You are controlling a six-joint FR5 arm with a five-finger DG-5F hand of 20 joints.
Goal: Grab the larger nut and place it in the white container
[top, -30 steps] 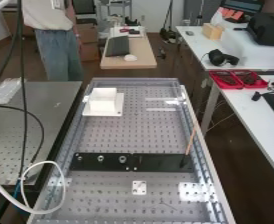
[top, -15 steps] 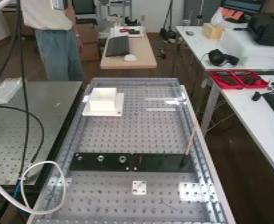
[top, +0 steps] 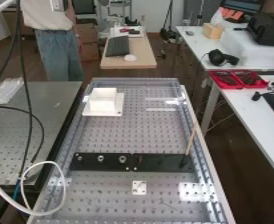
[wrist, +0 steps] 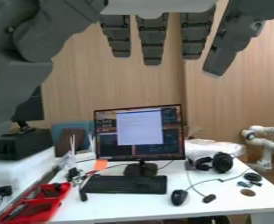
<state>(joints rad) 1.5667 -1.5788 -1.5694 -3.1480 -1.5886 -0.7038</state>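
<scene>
High view: larger round metal nut (top: 100, 158) on flat black bar (top: 162, 163); likely rigid, light, slick; pinch opposite sides. Dark grey hand (wrist: 152, 41) released, fingers straight.

Larger nut (top: 101, 158): one
Smaller nut (top: 79, 158): one
Bearing (top: 122, 159): one
White container (top: 104, 104): one
Flat black bar (top: 157, 162): one
Thin stick (top: 190, 141): one
</scene>
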